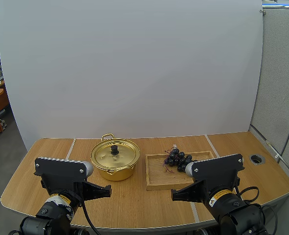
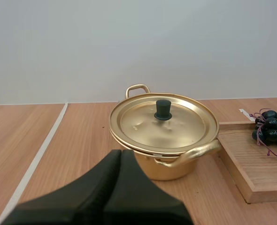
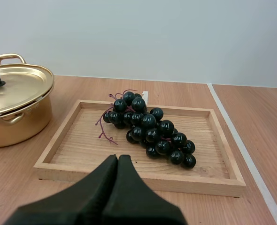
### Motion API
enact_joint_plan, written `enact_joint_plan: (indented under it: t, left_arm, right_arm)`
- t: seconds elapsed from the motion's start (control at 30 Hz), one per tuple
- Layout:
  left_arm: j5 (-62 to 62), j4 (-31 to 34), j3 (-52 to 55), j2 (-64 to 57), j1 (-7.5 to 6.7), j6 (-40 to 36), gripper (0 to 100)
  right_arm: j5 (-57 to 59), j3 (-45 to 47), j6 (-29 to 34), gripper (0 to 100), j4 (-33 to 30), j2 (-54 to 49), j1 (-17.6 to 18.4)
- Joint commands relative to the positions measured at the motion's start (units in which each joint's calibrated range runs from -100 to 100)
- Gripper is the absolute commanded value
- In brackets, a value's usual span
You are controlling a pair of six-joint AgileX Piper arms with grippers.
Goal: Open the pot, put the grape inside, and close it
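Both clenched on nothing, the left end effector [image 2: 120, 152] sat nearer the lidded gold pot [image 2: 176, 164], its black knob [image 2: 163, 110] ahead and a touch right, while the right end effector [image 3: 118, 158] faced the grape bunch [image 3: 150, 129] on the wooden tray [image 3: 68, 136].

The pot [image 1: 116, 172] is shiny gold, and its lid [image 1: 104, 154] is the same gold with a black knob [image 1: 114, 149]. The bunch of grapes [image 1: 179, 159] is glossy black with purplish-red stems [image 3: 102, 121]. The wooden tray [image 1: 159, 179] is pale and grained. The table [image 1: 46, 161] is a warmer brown wood grain with thin white stripes [image 1: 72, 147].
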Motion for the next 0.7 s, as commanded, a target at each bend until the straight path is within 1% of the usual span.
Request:
enact_joint_plan:
  t: [0.0, 0.33, 0.47, 0.6, 0.67]
  left_arm:
    - [-0.5, -0.4, 0.1, -0.2, 0.24, -0.5, 0]
    - [-0.5, -0.4, 0.1, -0.2, 0.24, -0.5, 0]
    - [-0.5, -0.4, 0.1, -0.2, 0.24, -0.6, 0]
    - [0.1, -0.4, 0.1, -0.2, 0.24, -0.6, 0]
    - [0.1, -0.4, -1.9, -0.2, 0.24, -0.6, 0]
  right_arm:
    - [-1.7, 0.2, 0.1, 0, 0.2, -0.3, 0.1]
    - [-1.7, 0.2, 0.1, 0, 0.2, -0.3, 0.1]
    - [-1.7, 0.2, 0.1, 0, 2.8, -0.3, 0.1]
    - [-1.7, 0.2, 0.1, 0, 2.6, -0.3, 0.1]
    - [-1.7, -0.6, 0.1, 0, 1.9, -0.3, 0.1]
